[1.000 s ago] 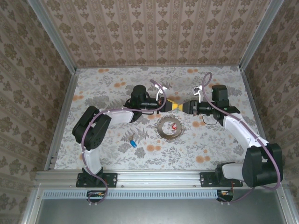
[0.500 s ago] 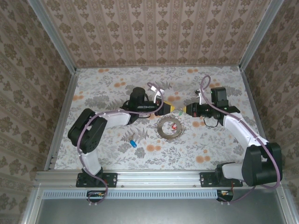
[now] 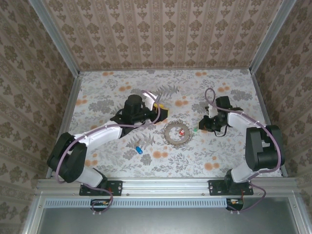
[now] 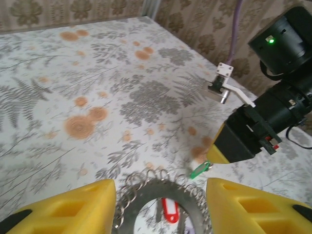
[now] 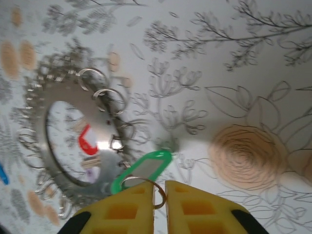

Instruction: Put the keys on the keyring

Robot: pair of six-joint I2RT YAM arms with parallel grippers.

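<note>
The keyring [image 5: 73, 141] is bare silvery metal, flat and bright enough to glint, fringed with thin wire loops. The green key [image 5: 142, 170] has a smooth, glossy plastic head (the red key [image 5: 87, 142] looks alike). The fingers [image 4: 73, 207] of the left gripper [image 4: 161, 209] are matt yellow, faintly grainy. The table [image 4: 97, 73] wears a matt floral print.

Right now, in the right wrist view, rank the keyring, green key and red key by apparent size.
1. keyring
2. green key
3. red key
The green key lies nearer the camera, so its lead over the red key is unsure.
</note>
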